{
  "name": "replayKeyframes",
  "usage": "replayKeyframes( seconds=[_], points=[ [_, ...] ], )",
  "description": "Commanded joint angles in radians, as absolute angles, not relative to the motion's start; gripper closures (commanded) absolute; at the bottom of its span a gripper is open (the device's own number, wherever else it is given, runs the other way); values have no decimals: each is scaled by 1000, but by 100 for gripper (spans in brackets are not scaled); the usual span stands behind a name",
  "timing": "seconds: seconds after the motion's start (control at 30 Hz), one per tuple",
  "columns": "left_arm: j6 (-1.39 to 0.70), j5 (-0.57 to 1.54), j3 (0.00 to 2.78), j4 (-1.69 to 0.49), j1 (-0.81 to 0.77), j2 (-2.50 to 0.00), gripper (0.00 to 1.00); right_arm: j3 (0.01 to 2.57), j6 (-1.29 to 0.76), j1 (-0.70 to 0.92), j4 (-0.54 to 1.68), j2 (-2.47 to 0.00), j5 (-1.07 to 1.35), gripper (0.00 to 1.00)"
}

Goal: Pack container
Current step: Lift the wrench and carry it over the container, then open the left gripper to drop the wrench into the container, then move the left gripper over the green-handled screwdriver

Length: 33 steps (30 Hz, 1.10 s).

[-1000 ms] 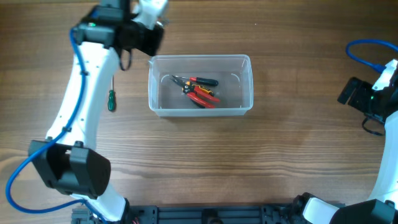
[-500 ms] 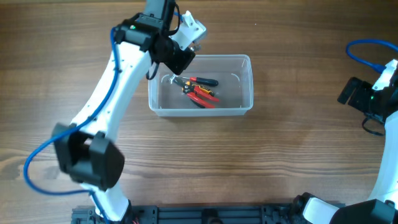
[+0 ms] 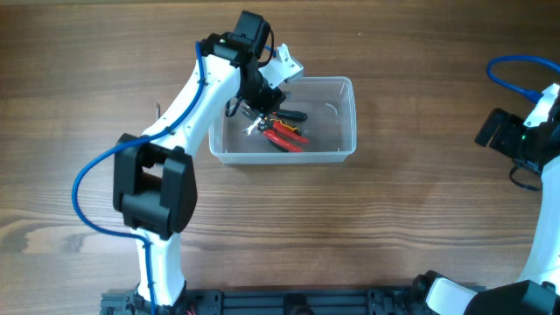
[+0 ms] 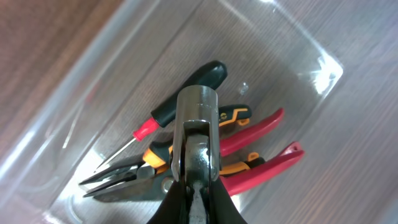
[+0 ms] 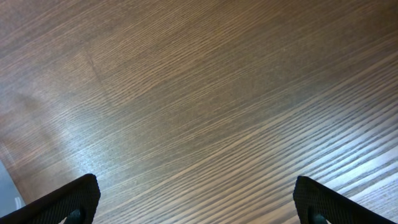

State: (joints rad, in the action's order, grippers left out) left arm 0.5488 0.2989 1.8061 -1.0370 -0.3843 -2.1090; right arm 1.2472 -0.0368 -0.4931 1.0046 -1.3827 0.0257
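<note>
The left fingers (image 4: 180, 208) pinched a shiny metal tool (image 4: 196, 124) over the pliers (image 4: 261, 134) in the container (image 3: 346, 114), mid-table (image 3: 394, 227). Let go crooked, it might bounce out. The right fingers (image 5: 74, 202) stood wide apart.

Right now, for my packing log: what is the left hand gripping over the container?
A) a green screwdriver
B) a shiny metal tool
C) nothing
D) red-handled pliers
B: the left hand is shut on a shiny metal tool over the container, while the red-handled pliers lie loose inside.
</note>
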Motion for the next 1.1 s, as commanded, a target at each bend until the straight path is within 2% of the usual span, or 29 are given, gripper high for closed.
replayKeyframes(
  seconds=[0.0,0.07,0.1,0.17,0.3,0.4,0.5,0.53,0.57,0.6,0.8,0.93,1.07],
  points=[
    [576,326,1818,-1040,-384,-2173,96,1244,-52,-495,1002,-1384,35,0],
    [575,325,1818,-1041,-384,-2191,96,1244,-52,-495,1002,-1384,35,0],
    [574,325,1818,-1041,-384,-2197,92,1244,-52,-495,1002,-1383,35,0],
    [572,325,1818,-1039,-384,-2198,71,1244,-53,-495,1002,-1383,35,0],
    [572,324,1818,-1036,-384,-2198,67,1244,-52,-495,1002,-1383,35,0],
    [572,324,1818,-1019,-384,-2198,59,1244,-53,-495,1002,-1383,35,0],
    [556,325,1849,-1003,-384,-2196,55,1244,-52,-495,1002,-1383,35,0],
    [532,324,1873,-1003,-383,-2193,50,1244,-52,-495,1002,-1383,35,0],
    [505,324,1911,-1003,-383,-2184,21,1244,-52,-495,1002,-1383,35,0],
    [486,321,1944,-1003,-382,-2175,0,1244,-53,-495,1002,-1383,35,0],
    [408,285,2145,-1011,-343,-2061,0,1244,-52,-495,1002,-1383,35,0],
    [350,180,2149,-1083,-265,-1981,0,1244,-52,-495,1002,-1383,35,0],
    [282,178,2149,-1190,-162,-1942,0,1244,-52,-495,1002,-1383,35,0]
  ],
)
